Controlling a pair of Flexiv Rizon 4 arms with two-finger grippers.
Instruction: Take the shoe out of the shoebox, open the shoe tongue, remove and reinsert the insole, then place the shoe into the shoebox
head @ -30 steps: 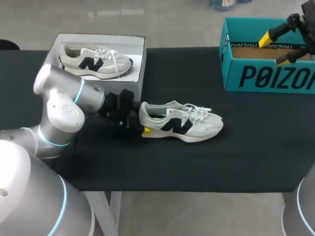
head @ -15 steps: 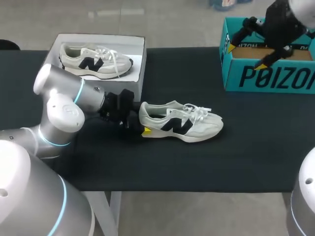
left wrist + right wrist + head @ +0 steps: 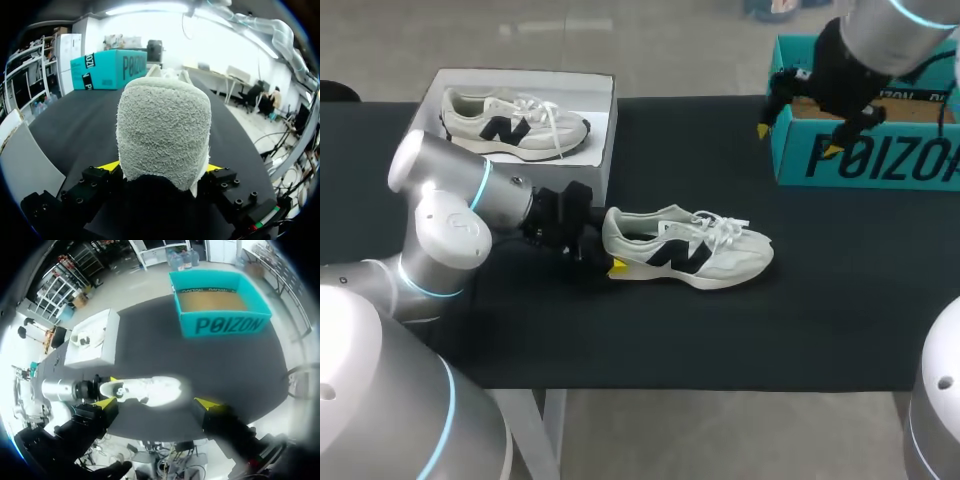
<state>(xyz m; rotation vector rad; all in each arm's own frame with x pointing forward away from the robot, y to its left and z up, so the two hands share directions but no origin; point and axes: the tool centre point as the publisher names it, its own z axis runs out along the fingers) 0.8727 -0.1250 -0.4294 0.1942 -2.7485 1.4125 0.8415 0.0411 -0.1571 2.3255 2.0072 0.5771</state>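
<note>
L gripper [image 3: 607, 256] clamps shoe [image 3: 692, 252] at heel — R gripper [image 3: 798, 140] fingers apart, over teal box [image 3: 880, 162] edge.

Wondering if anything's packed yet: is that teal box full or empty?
Empty. Looking down into the teal box, only bare brown cardboard shows inside; the shoe held by the left end effector lies outside it.

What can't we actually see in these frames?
Insole: inside the shoe; in the head view collar and tongue cover it, in the left wrist view the heel blocks everything ahead.
Teal box: one end cut off by the head view's edge, rear wall partly behind the right arm.
Second shoe in the white box: interior too small.
</note>
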